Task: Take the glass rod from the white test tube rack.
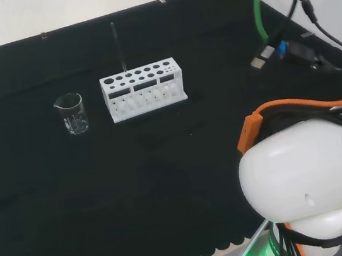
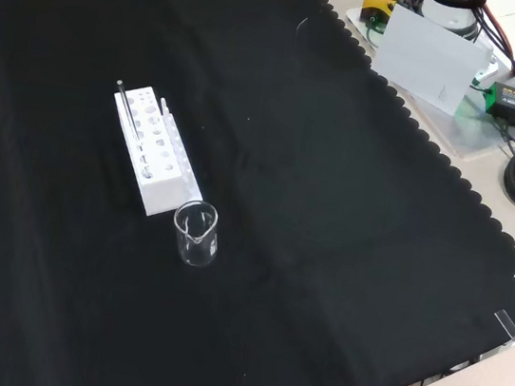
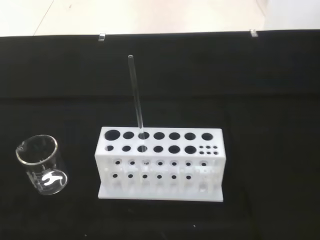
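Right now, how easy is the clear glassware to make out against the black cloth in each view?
Wrist view: glass rod and beaker outlined clearly, bright glint in the beaker's base. Head view: rod a faint thin line. Front view: rod visible against the white rack.

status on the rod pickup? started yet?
Done: nothing visible. The glass rod stands in a hole of the white test tube rack, leaning slightly, untouched. In hand: nothing; the wrist view looks at the rack from a distance. Left: approach, grasp the rod, lift it clear. An empty beaker stands beside the rack.
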### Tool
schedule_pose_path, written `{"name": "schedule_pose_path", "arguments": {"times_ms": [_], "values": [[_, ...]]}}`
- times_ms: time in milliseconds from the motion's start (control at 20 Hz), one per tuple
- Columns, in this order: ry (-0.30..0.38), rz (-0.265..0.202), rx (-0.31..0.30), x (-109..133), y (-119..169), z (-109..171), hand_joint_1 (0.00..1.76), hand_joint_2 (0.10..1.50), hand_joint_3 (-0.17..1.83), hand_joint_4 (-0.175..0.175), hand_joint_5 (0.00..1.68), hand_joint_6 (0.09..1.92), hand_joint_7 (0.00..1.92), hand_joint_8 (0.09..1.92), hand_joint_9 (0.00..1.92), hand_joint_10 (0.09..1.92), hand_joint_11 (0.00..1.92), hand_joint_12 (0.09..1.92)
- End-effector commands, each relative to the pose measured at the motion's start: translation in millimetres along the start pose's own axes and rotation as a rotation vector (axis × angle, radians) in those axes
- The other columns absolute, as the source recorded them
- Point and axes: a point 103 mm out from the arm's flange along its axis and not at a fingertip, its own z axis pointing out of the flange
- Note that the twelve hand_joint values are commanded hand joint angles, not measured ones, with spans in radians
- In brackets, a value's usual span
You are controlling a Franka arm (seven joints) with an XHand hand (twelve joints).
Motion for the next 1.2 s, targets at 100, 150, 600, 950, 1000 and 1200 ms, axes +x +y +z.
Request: {"name": "schedule_pose_path", "arguments": {"times_ms": [100, 150, 600, 950, 1000, 1200], "values": [[0.018, -0.043, 0.006, 18, 49, 0, 0.34, 0.92, 0.26, 0.033, 0.11, 0.09, 0.0, 0.55, 0.01, 0.91, 0.0, 1.52], [0.017, -0.047, 0.008, 19, 53, 1, 0.34, 0.92, 0.26, 0.033, 0.11, 0.09, 0.0, 0.57, 0.02, 0.92, 0.0, 1.53], [0.036, -0.073, 0.035, 24, 89, 11, 0.36, 0.91, 0.26, 0.028, 0.17, 0.09, 0.06, 0.67, 0.13, 0.92, 0.06, 1.52], [0.037, -0.097, 0.069, 29, 115, 25, 0.41, 0.92, 0.27, 0.023, 0.21, 0.09, 0.13, 0.72, 0.22, 0.91, 0.08, 1.49], [0.039, -0.1, 0.076, 30, 119, 27, 0.41, 0.92, 0.27, 0.023, 0.21, 0.09, 0.13, 0.72, 0.23, 0.91, 0.08, 1.49], [0.031, -0.119, 0.098, 34, 133, 33, 0.42, 0.92, 0.28, 0.023, 0.22, 0.09, 0.13, 0.73, 0.24, 0.89, 0.09, 1.48]]}}
